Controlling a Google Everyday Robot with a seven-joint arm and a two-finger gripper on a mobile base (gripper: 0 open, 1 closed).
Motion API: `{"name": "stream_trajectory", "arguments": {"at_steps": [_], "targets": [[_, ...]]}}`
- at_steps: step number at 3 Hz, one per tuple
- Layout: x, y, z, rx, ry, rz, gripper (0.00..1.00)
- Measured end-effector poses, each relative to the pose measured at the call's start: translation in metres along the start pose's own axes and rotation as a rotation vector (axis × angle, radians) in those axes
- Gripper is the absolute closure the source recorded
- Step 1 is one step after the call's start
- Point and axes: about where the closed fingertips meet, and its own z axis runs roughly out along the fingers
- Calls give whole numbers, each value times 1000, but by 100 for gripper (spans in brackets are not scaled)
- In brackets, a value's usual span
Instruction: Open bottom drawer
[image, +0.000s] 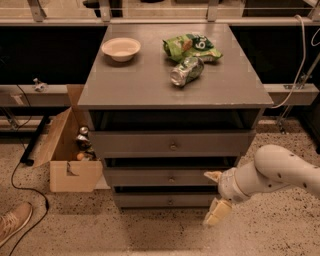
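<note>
Grey wooden cabinet (150, 87) stands mid-frame on speckled floor (150, 235), with three drawers stacked in its front.

White robot arm (280, 172) enters from the right edge, low, reaching left toward the cabinet's lower right corner.

Open cardboard box (70, 167) sits on the floor against the cabinet's left side, with small containers inside that are too unclear to name.

Top drawer (150, 144) and middle drawer (145, 177): each has a centre knob.

Bottom drawer (150, 201): lowest of the three, just above the floor. Its front looks closed and its small round knob (170, 202) is untouched.

On the cabinet top:
- Green snack bag (192, 46), rear right.
- Pale bowl (121, 48), rear left.
- Crushed can (187, 71), lying on its side just in front of the bag.

Gripper (215, 195): just off the right end of the bottom drawer front. Fingers are spread wide; the upper one is level with the middle drawer, the lower one over the floor, and nothing is held. Contact with the cabinet cannot be told.

Tan shoe (14, 220) at lower left, beside a dark cable (20, 172).
</note>
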Motion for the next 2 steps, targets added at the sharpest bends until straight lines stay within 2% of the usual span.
{"name": "stream_trajectory", "arguments": {"at_steps": [1,2], "targets": [[41,0,56,11,14,-3,0],[73,-1,95,24,22,-21,0]]}}
